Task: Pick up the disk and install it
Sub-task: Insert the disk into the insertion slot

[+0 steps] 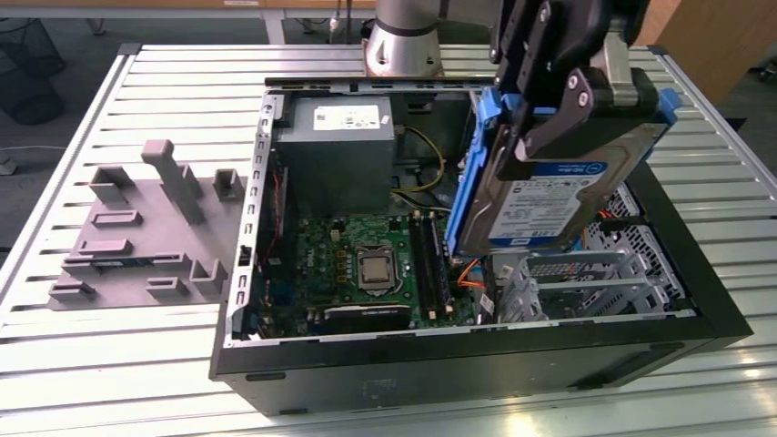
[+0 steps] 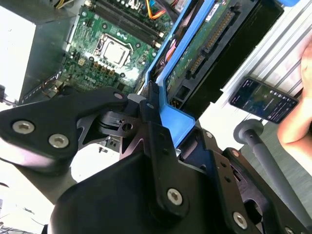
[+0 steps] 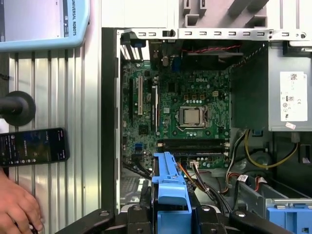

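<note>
The disk [image 1: 552,196], a silver drive with a white-and-blue label in a blue carrier, hangs tilted on edge above the exterior view's right side of the open computer case [image 1: 486,360]. My gripper [image 1: 570,100] is shut on its upper end, with black fingers clamped across the carrier. The second wrist view has the gripper [image 2: 146,112] gripping the blue carrier [image 2: 168,112], with the disk's green circuit side [image 2: 204,44] facing the camera. The first wrist view looks down past the carrier [image 3: 168,187] onto the motherboard [image 3: 192,117].
Inside the case stand a grey power supply [image 1: 338,150] and a metal drive cage [image 1: 583,278] under the disk. Another blue bracket [image 3: 290,217] sits in the case. A grey fixture [image 1: 146,228] lies on the slatted table. A phone [image 3: 31,146] and a person's hand [image 3: 17,204] are beside the case.
</note>
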Controlling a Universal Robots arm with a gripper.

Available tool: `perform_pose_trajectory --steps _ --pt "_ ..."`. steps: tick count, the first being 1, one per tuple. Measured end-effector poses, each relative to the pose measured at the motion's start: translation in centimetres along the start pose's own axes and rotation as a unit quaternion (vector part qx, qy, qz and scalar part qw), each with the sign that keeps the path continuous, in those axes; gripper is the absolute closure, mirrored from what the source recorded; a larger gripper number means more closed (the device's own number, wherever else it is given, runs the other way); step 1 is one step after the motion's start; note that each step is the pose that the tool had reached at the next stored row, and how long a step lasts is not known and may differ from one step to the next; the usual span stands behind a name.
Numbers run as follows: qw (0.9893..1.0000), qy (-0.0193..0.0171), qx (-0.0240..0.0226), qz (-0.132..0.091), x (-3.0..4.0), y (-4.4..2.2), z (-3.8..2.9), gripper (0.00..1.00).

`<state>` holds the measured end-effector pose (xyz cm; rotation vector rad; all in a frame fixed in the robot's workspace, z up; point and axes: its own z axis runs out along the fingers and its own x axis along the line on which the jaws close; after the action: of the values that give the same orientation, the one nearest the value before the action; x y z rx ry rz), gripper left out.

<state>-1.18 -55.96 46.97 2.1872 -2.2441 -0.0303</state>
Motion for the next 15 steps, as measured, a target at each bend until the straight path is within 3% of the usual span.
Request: perform_pose_trajectory --steps 3,15 --pt "1.0000 0.0002 -0.0001 0.000 0.02 -0.68 0.02 0.64" --pt "1.0000 0.0001 0.0000 0.000 0.02 -0.80 0.05 0.64"
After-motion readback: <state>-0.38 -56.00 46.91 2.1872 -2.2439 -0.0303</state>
